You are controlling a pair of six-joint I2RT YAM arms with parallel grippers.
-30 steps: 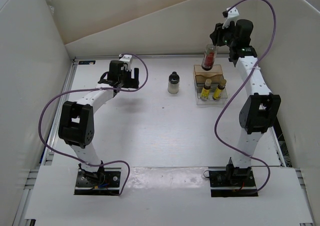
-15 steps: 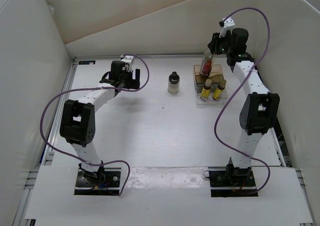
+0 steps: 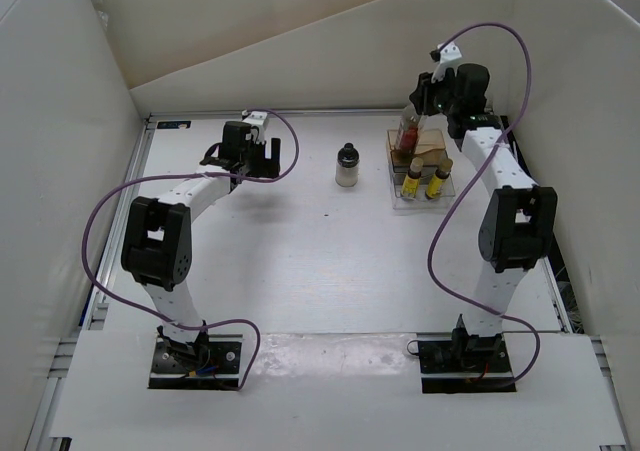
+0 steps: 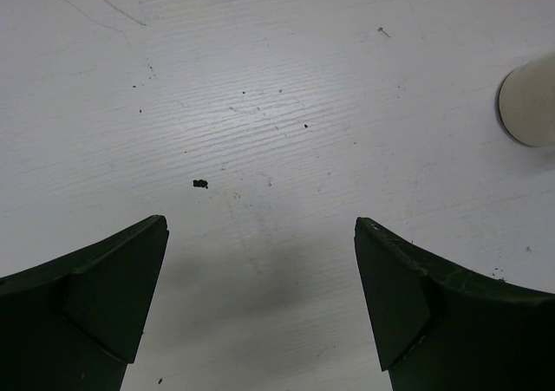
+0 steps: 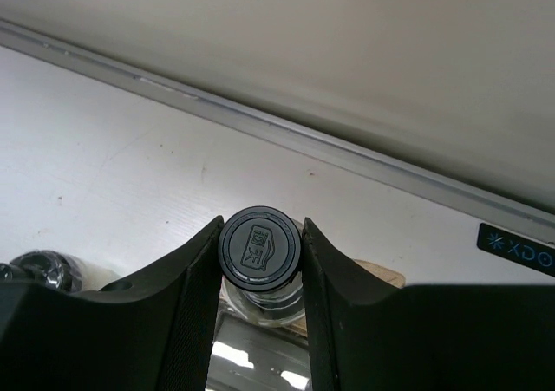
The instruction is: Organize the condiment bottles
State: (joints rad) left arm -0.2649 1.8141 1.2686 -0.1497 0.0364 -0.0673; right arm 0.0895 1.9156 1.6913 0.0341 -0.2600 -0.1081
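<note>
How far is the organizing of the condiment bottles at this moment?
Done: two yellow bottles stand in the front of the rack. In hand: the right hand is shut on the red bottle, tilted over the rack's back part; I cannot tell if it is seated. Left: the whitish jar stands alone on the table, and the left hand is open, holding nothing.

Bright, diffuse overhead light, soft shadows on matte white tabletop (image 3: 300, 251), black-capped dark-red clear bottle (image 5: 258, 244) sharp, surrounding foreground blurred.
</note>
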